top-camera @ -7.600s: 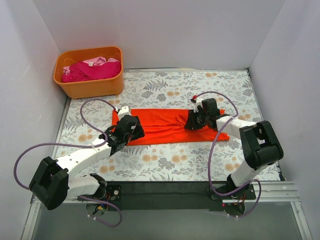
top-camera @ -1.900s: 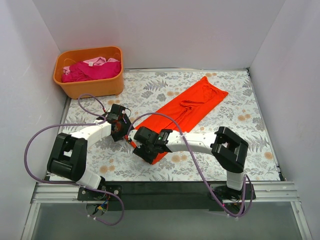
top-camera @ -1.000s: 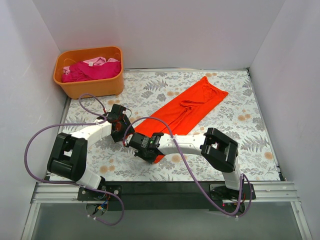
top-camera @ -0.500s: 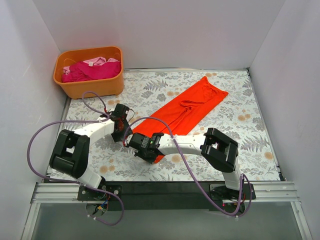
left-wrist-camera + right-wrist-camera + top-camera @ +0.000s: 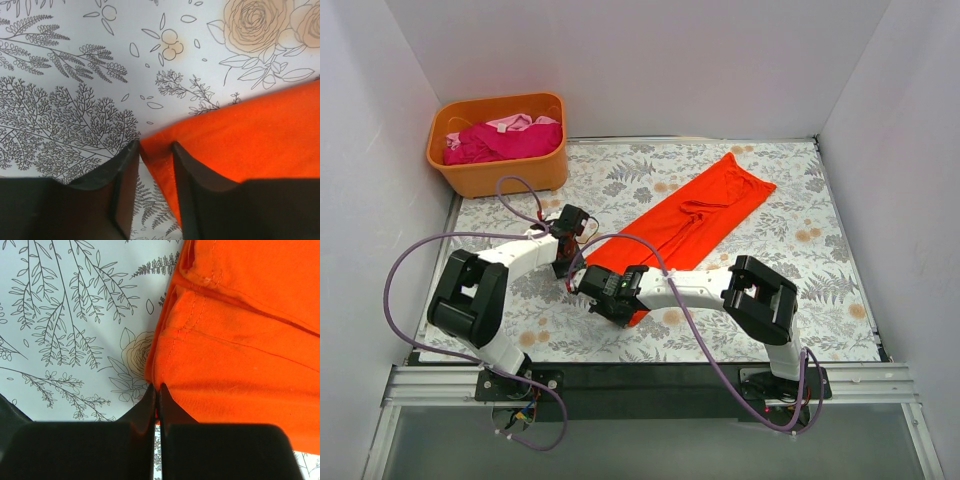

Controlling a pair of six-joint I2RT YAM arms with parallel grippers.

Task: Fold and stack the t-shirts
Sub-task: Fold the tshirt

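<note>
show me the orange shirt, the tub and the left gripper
orange shirt (image 5: 705, 215), top view, middle of the cloth
tub (image 5: 505, 177), top view, front wall
left gripper (image 5: 155, 146), left wrist view, between its fingertips

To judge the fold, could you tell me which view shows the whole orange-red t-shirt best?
The top external view: the whole orange-red t-shirt lies diagonally on the table. Each wrist view shows only a small corner of it.
</note>
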